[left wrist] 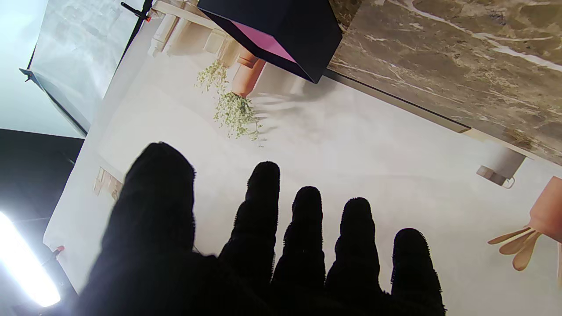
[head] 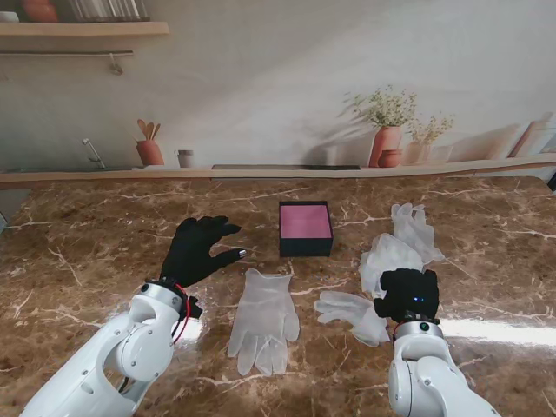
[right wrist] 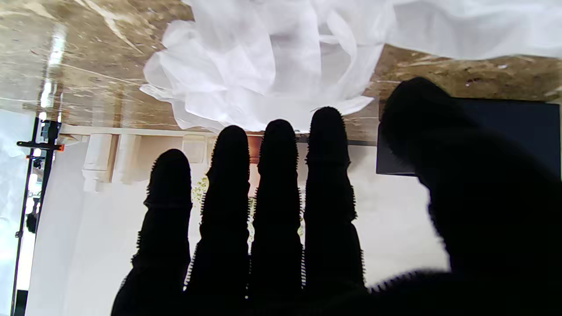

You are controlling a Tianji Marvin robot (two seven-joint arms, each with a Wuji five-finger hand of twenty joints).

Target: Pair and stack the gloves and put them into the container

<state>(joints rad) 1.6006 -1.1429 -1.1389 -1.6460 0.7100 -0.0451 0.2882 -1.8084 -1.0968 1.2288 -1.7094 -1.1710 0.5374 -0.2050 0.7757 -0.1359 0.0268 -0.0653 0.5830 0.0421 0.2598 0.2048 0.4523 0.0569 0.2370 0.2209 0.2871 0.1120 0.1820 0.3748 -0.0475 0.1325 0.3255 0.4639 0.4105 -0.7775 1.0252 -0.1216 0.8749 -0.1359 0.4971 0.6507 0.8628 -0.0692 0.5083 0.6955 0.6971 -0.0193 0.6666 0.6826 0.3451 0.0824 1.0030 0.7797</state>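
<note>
Several translucent white gloves lie on the marble table. One glove (head: 262, 320) is spread flat in front of me, fingers toward me. A second glove (head: 347, 310) lies just left of my right hand (head: 408, 294). A crumpled glove (head: 387, 256) (right wrist: 272, 66) and another glove (head: 413, 228) lie farther off on the right. The container (head: 305, 228) (left wrist: 281, 39) (right wrist: 505, 131) is a small black box with a pink inside, at mid table. My left hand (head: 195, 250) (left wrist: 263, 245) hovers left of the box, fingers spread, holding nothing. My right hand (right wrist: 281, 228) has half-curled fingers pointing at the crumpled glove, with nothing in it.
The table's far edge meets a printed kitchen backdrop (head: 347, 104) with pots and a shelf. Bare marble (head: 87, 252) stretches left of my left hand and on the far right beyond the gloves.
</note>
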